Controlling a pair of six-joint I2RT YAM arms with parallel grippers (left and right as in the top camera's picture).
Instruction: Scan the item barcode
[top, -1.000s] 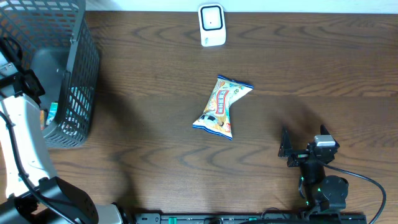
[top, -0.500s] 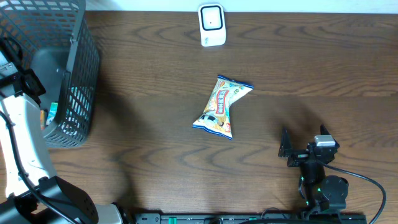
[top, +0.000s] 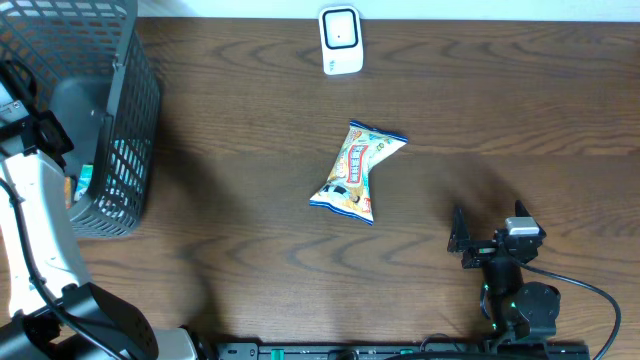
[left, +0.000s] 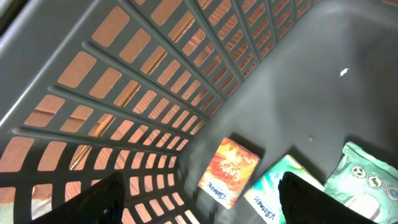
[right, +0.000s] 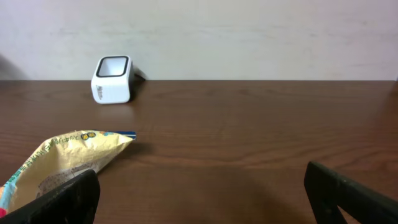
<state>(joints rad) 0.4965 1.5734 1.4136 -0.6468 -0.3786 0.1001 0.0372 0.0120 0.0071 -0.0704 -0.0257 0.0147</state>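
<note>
A yellow snack bag (top: 357, 171) lies flat in the middle of the table and shows at the lower left of the right wrist view (right: 59, 163). The white barcode scanner (top: 340, 40) stands at the far edge, also seen from the right wrist (right: 112, 79). My right gripper (top: 486, 232) hovers above the table near the front right, open and empty (right: 202, 199), to the right of the bag. My left gripper (left: 199, 202) hangs open inside the grey basket (top: 105, 100), above an orange packet (left: 229, 171) and a teal packet (left: 273, 186). It holds nothing.
A green pouch (left: 367, 180) lies in the basket's corner beside the teal packet. The basket's mesh walls (left: 143, 93) close in round the left gripper. A pale wall (right: 249, 37) runs behind the scanner. A black cable (top: 590, 290) trails from the right arm.
</note>
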